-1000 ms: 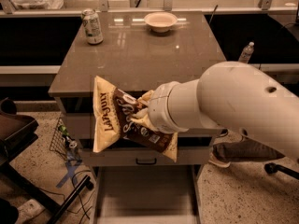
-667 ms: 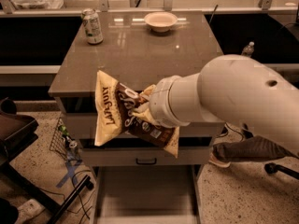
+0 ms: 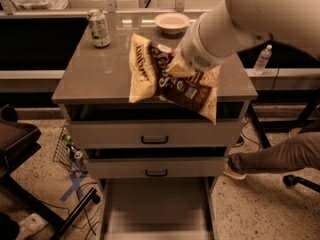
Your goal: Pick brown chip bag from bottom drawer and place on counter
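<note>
The counter (image 3: 100,79) lies beneath the gripper (image 3: 178,66), with the open drawer (image 3: 157,209) far below. The gripper is clamped on the bag (image 3: 150,76), which hangs over the counter's front edge; the bag's white lettering is unreadable. A can (image 3: 99,28) stands beyond-left and a bowl (image 3: 172,22) just beyond.

Arm (image 3: 260,14) — bulky, smooth, white (tapers toward wrist); cream gripper (image 3: 176,66) at brown chip bag (image 3: 187,89).

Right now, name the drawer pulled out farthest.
The bottom drawer, floor exposed; the two handled drawers sit nearly shut. The gripper holds the brown chip bag over the counter.
</note>
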Robot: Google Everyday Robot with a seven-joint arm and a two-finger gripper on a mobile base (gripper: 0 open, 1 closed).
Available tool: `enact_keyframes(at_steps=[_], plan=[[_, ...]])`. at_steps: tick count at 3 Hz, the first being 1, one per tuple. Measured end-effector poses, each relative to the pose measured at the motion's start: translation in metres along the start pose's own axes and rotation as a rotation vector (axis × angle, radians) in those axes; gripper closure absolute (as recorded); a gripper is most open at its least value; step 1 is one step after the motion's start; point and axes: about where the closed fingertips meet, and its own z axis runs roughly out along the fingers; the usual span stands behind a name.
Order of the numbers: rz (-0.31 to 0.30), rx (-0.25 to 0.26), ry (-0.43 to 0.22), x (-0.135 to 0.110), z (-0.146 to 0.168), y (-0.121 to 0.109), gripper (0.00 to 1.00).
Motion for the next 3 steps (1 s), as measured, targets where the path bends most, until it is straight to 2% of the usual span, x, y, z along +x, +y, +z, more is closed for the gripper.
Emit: enact_keyframes(at_steps=[1, 2, 3], plan=[[-0.028, -0.019, 0.064, 0.011, 0.012, -0.054, 1.0], [-0.032, -0.023, 0.005, 0.026, 0.041, -0.122, 1.0], [0.001, 0.059, -0.11, 0.032, 0.037, -0.169, 1.0]])
